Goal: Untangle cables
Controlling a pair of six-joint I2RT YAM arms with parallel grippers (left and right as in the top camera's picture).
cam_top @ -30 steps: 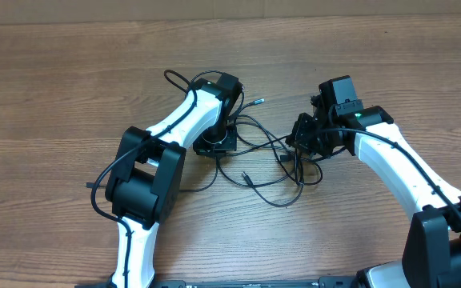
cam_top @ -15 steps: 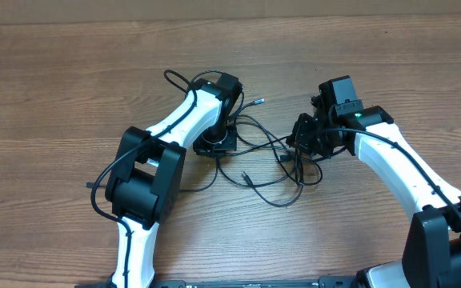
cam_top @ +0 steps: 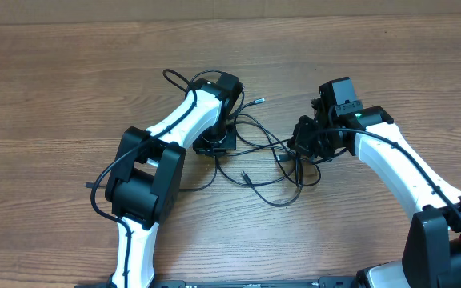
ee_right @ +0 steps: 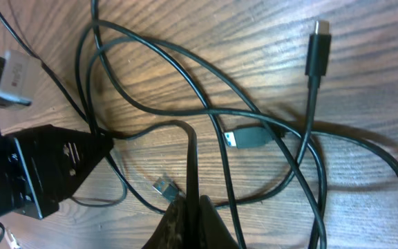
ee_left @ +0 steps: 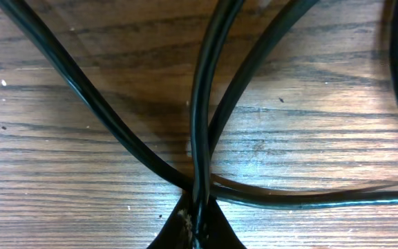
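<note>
Several thin black cables (cam_top: 266,156) lie in tangled loops on the wooden table between my two grippers. My left gripper (cam_top: 215,144) is down on the left side of the tangle, shut on a cable (ee_left: 200,124) that runs up between its fingertips (ee_left: 197,225), close to the wood. My right gripper (cam_top: 304,142) is at the right side of the tangle, shut on a cable (ee_right: 191,159) held between its fingertips (ee_right: 192,211). Plug tips show in the right wrist view: a black USB-C plug (ee_right: 318,48), a dark plug (ee_right: 247,137) and a silvery USB plug (ee_right: 163,186).
The wooden table (cam_top: 70,88) runs all round the tangle. A loose cable end with a small plug (cam_top: 257,102) lies just behind the tangle. The left gripper body (ee_right: 40,169) shows at the left of the right wrist view. Arm bases stand at the front edge.
None; arms and cables sit where they were.
</note>
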